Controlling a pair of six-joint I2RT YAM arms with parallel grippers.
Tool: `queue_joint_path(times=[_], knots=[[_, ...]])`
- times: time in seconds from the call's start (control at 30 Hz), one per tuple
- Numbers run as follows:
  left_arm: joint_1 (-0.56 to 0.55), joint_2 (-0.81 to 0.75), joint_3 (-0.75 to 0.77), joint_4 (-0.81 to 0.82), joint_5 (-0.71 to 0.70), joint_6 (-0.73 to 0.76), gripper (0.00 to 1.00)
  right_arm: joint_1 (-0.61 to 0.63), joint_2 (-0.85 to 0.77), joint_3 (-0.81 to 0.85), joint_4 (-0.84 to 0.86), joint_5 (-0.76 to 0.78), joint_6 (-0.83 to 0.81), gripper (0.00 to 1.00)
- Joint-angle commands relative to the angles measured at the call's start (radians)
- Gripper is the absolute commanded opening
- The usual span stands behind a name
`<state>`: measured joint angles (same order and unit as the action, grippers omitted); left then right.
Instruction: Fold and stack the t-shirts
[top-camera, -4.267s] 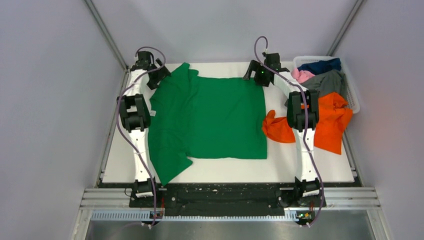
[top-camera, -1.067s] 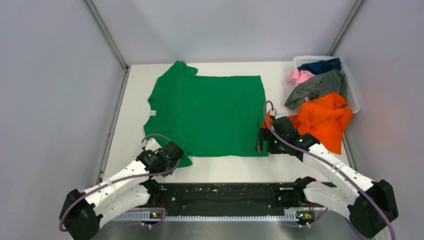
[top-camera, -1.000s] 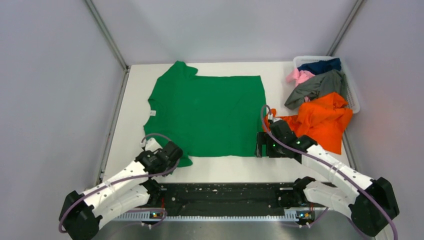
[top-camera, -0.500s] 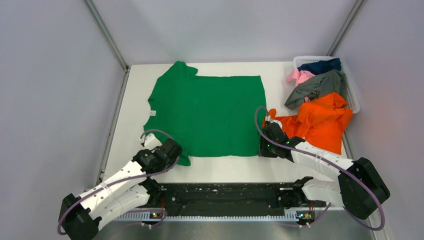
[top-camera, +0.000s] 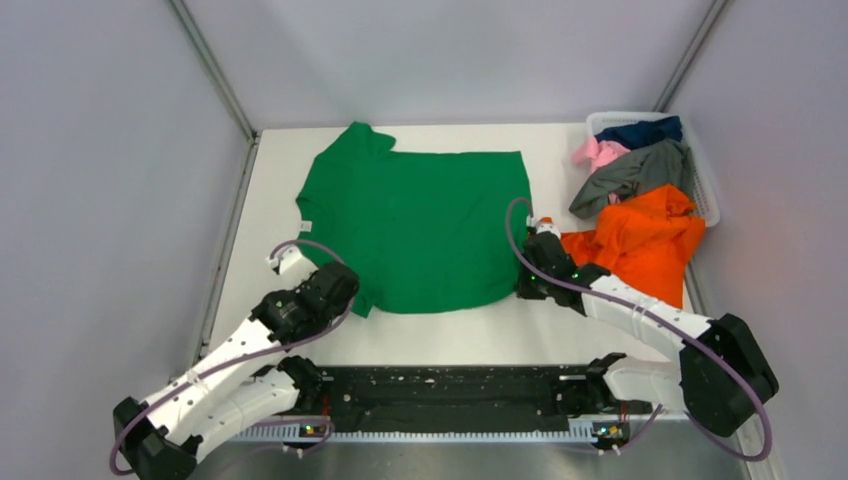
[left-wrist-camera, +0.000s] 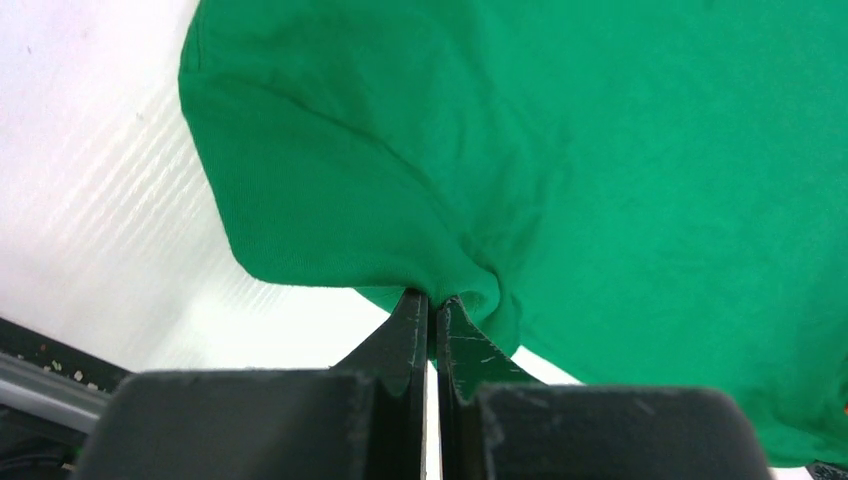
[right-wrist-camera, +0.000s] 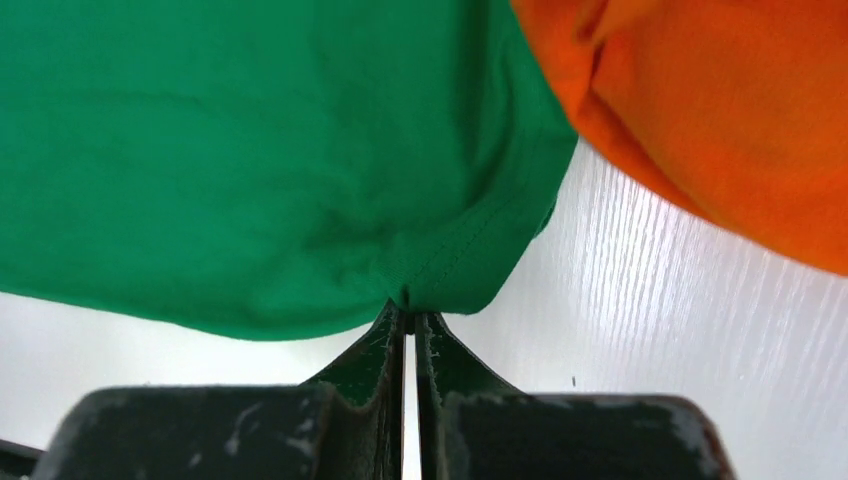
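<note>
Green shirt (top-camera: 420, 225) lies spread flat on the white tabletop (top-camera: 450, 335) — and both arms have hold of its near edge. Left pincer (left-wrist-camera: 432, 308) is squeezed tight on the shirt's near-left corner by the sleeve, cloth bunched at the tips. Right pincer (right-wrist-camera: 410, 318) is clamped hard on its near-right hem corner. Just right of the green shirt sprawls an orange shirt (top-camera: 645, 240) — beyond that, a grey shirt (top-camera: 635, 172), pink shirt (top-camera: 598, 152) and navy shirt (top-camera: 640, 132) are heaped in a white basket (top-camera: 710, 195).
</note>
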<state>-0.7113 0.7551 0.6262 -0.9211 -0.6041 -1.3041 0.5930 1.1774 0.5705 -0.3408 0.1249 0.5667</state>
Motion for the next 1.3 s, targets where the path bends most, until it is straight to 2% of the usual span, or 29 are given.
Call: queue_joint_path(times=[0.0,0.07,0.27,0.43,0.67,1.03,1.27], knots=[[0.037,0.045,0.095,0.037,-0.063,0.091,0.00,-0.005,-0.037,0.102,-0.005,0.047,-0.043,0.00],[0.076,0.083,0.113,0.076,-0.033,0.144,0.00,-0.025,-0.032,0.131,-0.013,0.045,-0.052,0.00],[0.205,0.197,0.200,0.348,0.124,0.385,0.00,-0.115,0.009,0.211,-0.003,-0.017,-0.072,0.00],[0.332,0.405,0.330,0.428,0.201,0.532,0.00,-0.169,0.080,0.283,-0.012,-0.042,-0.076,0.00],[0.421,0.671,0.546,0.430,0.248,0.654,0.00,-0.233,0.195,0.367,-0.015,-0.101,-0.063,0.00],[0.524,0.906,0.736,0.486,0.291,0.735,0.00,-0.286,0.373,0.506,-0.014,-0.167,-0.038,0.00],[0.544,1.053,0.911,0.489,0.311,0.785,0.00,-0.297,0.462,0.578,-0.023,-0.151,-0.014,0.00]])
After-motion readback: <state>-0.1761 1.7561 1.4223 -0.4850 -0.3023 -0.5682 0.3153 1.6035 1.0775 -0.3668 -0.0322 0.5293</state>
